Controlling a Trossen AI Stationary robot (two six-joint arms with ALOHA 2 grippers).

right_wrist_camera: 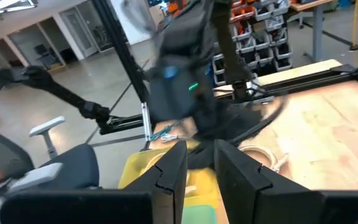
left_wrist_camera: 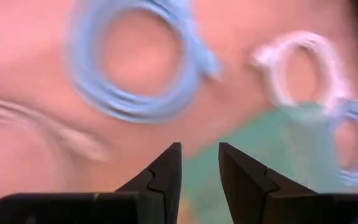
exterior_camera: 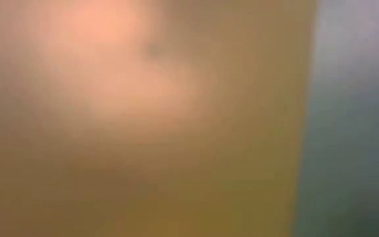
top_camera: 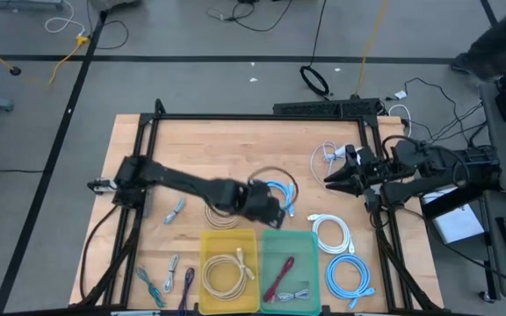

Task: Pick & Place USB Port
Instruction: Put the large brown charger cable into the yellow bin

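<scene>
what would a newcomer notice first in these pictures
Probably the two bright bins at the table's near edge: a yellow bin holding a cream cable coil and a green bin holding a red cable. Next, the left gripper reaching across the middle, just above the green bin and beside a blue coil, jaws slightly apart and empty. More white and blue coils lie to the right of the bins.

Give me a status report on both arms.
Left gripper open, empty, by green bin. Right gripper parked at table's right, empty. Blue cable beside left gripper.
</scene>
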